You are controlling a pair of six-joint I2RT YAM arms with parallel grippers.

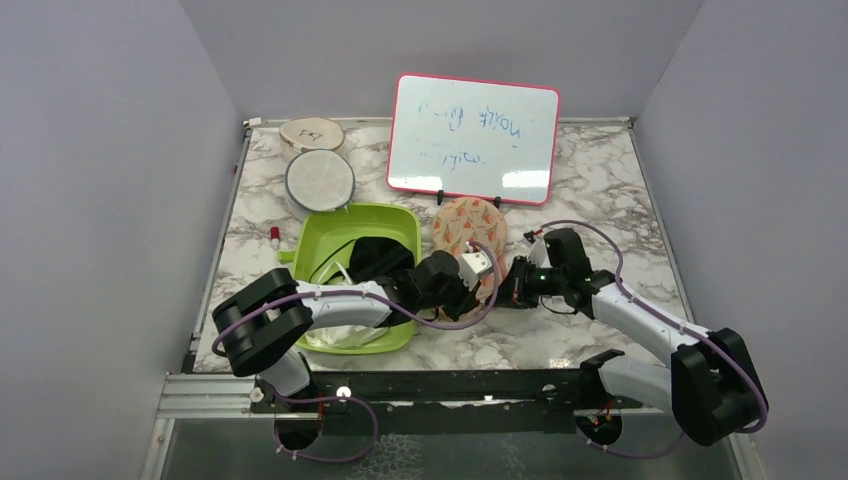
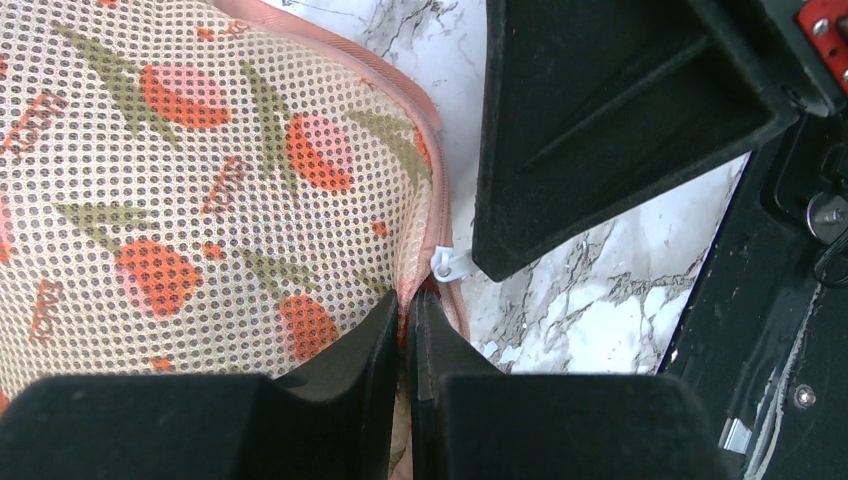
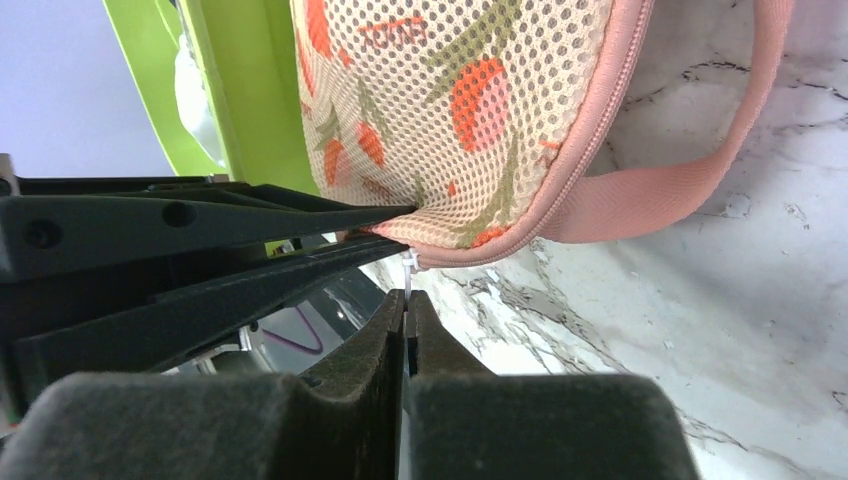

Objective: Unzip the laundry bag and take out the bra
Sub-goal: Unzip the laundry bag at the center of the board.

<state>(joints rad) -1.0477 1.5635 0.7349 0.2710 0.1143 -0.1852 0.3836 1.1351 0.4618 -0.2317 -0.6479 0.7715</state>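
Right wrist showed right end effector (image 3: 405, 305) pinching the zipper pull (image 3: 409, 266), left end effector (image 2: 408, 308) clamping the seemingly limp laundry bag (image 2: 200, 180).

A marble-patterned table (image 1: 590, 190) is carrying every item. A pink-framed whiteboard (image 1: 472, 138) is standing at the far side, showing faint blue writing. A green tub (image 1: 352, 209) is sitting at the near left, holding a black garment (image 1: 375, 255) and a white cloth (image 1: 345, 338). Beyond the tub, a round white mesh disc (image 1: 320, 180) is lying just beside a pale round disc (image 1: 311, 132). A small red-tipped item (image 1: 272, 236) is lying left of the tub.
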